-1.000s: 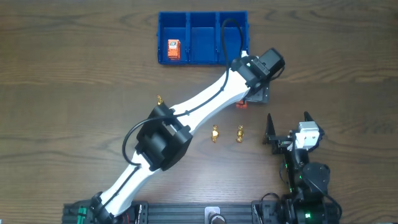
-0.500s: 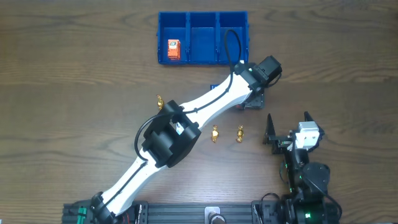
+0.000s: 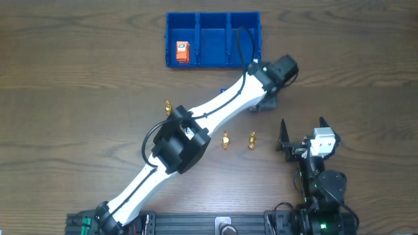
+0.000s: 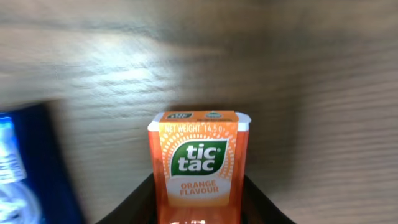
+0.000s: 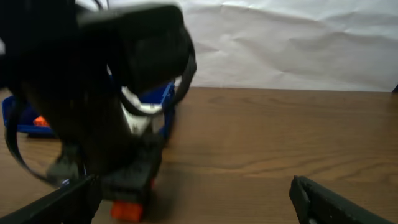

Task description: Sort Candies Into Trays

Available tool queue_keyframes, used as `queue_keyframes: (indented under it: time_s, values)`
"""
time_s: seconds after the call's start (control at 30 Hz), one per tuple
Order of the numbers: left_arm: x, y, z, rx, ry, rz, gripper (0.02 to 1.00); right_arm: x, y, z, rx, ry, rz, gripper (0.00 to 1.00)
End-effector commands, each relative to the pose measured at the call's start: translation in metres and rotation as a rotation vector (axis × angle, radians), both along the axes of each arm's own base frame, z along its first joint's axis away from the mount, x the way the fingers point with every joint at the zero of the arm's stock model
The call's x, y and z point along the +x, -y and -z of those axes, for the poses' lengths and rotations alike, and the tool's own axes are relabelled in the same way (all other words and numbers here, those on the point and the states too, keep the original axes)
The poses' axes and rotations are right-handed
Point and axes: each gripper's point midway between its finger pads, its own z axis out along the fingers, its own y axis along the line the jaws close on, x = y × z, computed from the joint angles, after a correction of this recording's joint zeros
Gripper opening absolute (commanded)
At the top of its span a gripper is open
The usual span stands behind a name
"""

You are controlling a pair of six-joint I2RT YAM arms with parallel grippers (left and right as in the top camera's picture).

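My left gripper point(image 3: 266, 103) has reached across to the right half of the table, below the blue three-compartment tray point(image 3: 212, 64). It is shut on an orange candy box point(image 4: 200, 163), held upright between its fingers point(image 4: 258, 202) just over the wood. The right wrist view shows the same box point(image 5: 127, 210) under that gripper. A second orange box point(image 3: 182, 52) lies in the tray's left compartment. Three gold-wrapped candies point(image 3: 226, 140) point(image 3: 252, 139) point(image 3: 166, 104) lie on the table. My right gripper point(image 3: 304, 134) stands open near its base, holding nothing.
A blue wrapped item point(image 4: 18, 162) lies on the table close beside the held box, also seen as a blue scrap point(image 3: 223, 91) at the left arm's forearm. The tray's middle and right compartments look bare. A white backdrop point(image 5: 292, 43) rises behind the table.
The left gripper has come down slightly and shut on the orange box, and its elbow has swung right. The right arm has kept still.
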Motion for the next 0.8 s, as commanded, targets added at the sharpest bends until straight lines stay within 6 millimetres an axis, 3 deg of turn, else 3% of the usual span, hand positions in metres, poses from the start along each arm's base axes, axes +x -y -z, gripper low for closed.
queue_keyframes:
  time_s: [0.03,0.17,0.3,0.4,0.53,0.67,0.8]
  values:
    - [0.069,-0.027,-0.109,-0.033,0.262,-0.028,0.345,0.0,0.001,0.001,-0.015,0.0,0.0,0.998]
    - [0.106,-0.082,-0.174,-0.05,0.37,-0.077,0.349,0.0,0.001,0.001,-0.015,0.0,0.0,0.996]
    - [0.136,-0.14,-0.198,-0.043,0.403,-0.13,0.343,0.0,0.001,0.001,-0.015,0.0,0.0,0.996]
    - [0.151,-0.171,-0.194,-0.031,0.384,-0.141,0.343,0.0,0.001,0.001,-0.015,0.0,0.0,0.998]
    - [0.161,-0.22,-0.156,0.01,0.28,-0.183,0.345,0.0,0.001,0.001,-0.015,0.0,0.0,0.998]
    - [0.161,-0.232,-0.118,0.042,0.22,-0.168,0.349,0.0,0.001,0.001,-0.015,0.0,0.0,0.998]
    - [0.163,-0.229,-0.107,0.033,0.215,-0.139,0.351,0.0,0.001,0.001,-0.015,0.0,0.0,0.998]
